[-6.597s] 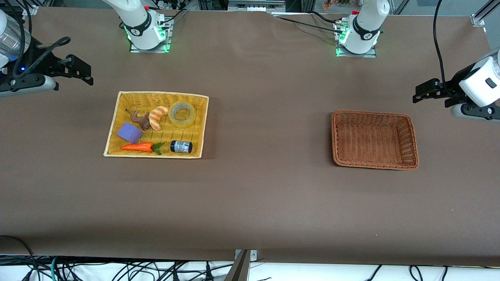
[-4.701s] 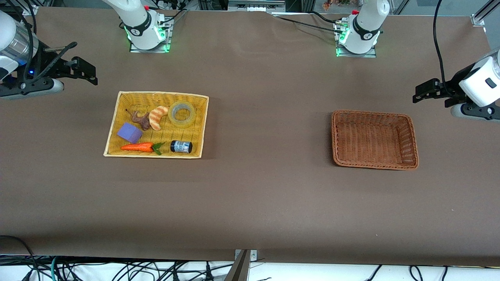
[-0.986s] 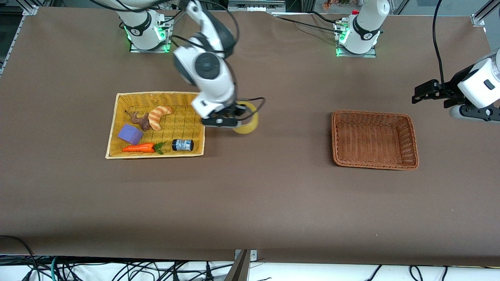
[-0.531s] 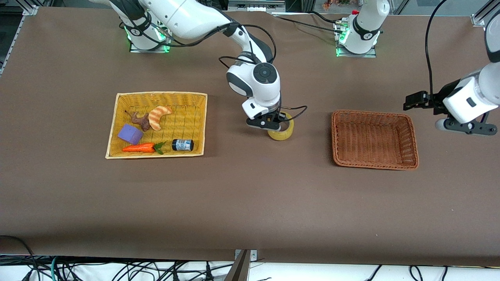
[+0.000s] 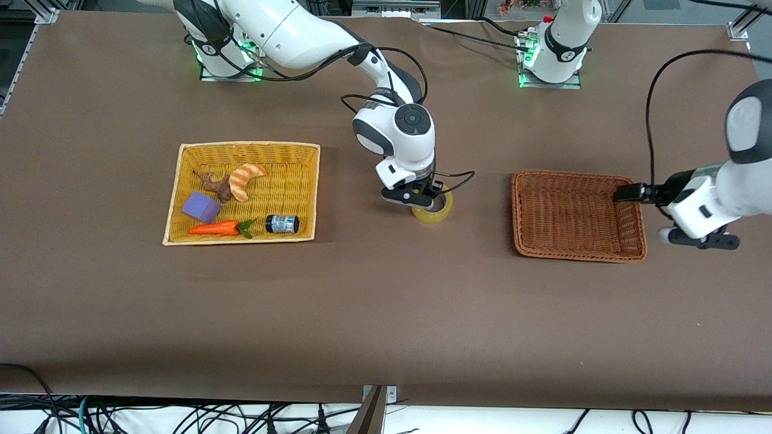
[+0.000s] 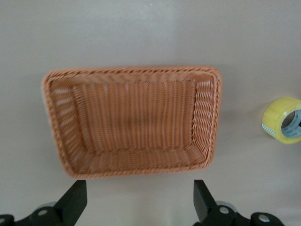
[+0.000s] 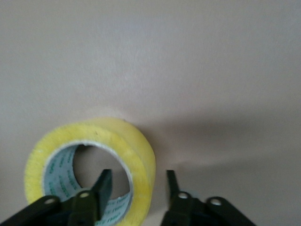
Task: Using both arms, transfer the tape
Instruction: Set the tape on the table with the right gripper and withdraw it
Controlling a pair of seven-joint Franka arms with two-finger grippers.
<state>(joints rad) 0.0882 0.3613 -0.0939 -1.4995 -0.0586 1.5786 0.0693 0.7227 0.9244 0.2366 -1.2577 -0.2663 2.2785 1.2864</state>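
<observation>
Yellowish tape (image 5: 432, 208) sits on the desk (image 5: 386, 301) between the 2 baskets, wall between the right tool's opening fingers. Left tool (image 5: 627, 194), fingers apart, hangs over the brown basket (image 5: 578, 252). Roll looks light, stiff, slick; grip through the rim.

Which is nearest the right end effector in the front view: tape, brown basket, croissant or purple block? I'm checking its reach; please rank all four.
From the right end effector, over the table's middle:
1. Tape, between its opening fingers.
2. Brown basket, toward the left arm's end.
3. Croissant, in the yellow basket.
4. Purple block, in the same basket, farther toward the right arm's end.
</observation>
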